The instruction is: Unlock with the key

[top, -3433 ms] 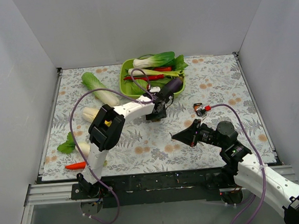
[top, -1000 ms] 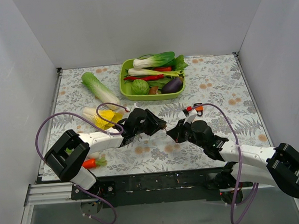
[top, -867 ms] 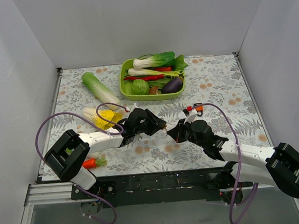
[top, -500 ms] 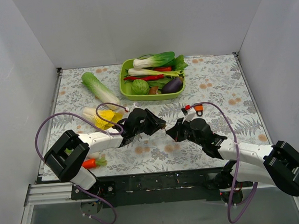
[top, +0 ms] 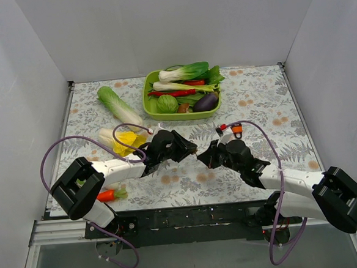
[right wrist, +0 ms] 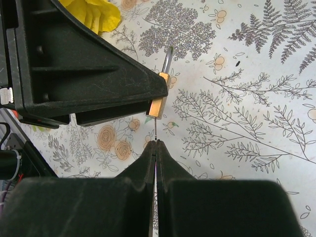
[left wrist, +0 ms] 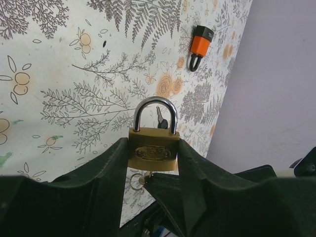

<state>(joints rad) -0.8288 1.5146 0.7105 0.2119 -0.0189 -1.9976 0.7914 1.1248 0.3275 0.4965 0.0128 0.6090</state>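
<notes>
Above the fern-and-flower printed tablecloth (top: 262, 103), near the table's middle, a small brass padlock with a silver steel shackle (left wrist: 153, 148) is clamped by its narrow sides between the fingers of the left gripper (top: 190, 149), and its shackle is seen to be closed. The tiny key (right wrist: 155, 132) is pinched in the tightly closed right gripper (right wrist: 155, 150), just at the padlock's base. Only its thin silver blade is shown, edge-on, reaching the brass body; its head is hidden. Whether it is seated cannot be told. Full insertion, turning and release of the shackle are judged outstanding.
</notes>
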